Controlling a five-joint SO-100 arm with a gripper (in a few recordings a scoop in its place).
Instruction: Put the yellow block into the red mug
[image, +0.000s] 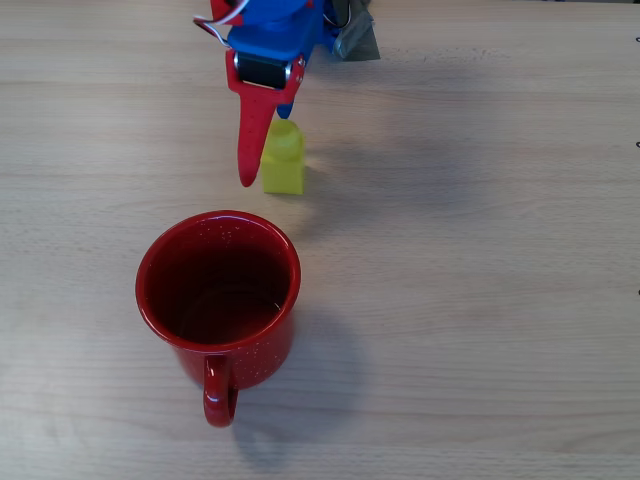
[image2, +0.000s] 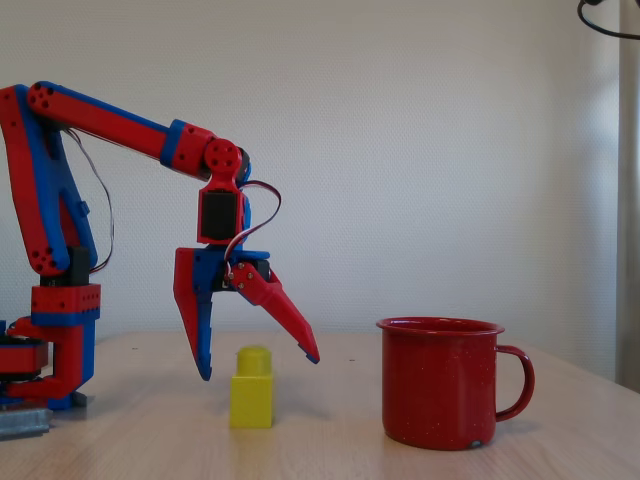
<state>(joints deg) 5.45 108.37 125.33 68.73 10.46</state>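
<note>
The gripper hangs with its jaws spread wide and empty astride the yellow block, which stands upright on the table directly beneath it, with the red mug well apart toward the right of the fixed view.

One yellow block stands on the counter, a single toy brick with one round stud on top. One red mug stands there too, with one loop handle. One robot arm reaches over them, red and blue, carrying one tool with two fingers, spread apart. One grey metal clamp shows at the arm's base in the fixed view. That makes two loose things on one counter.
</note>
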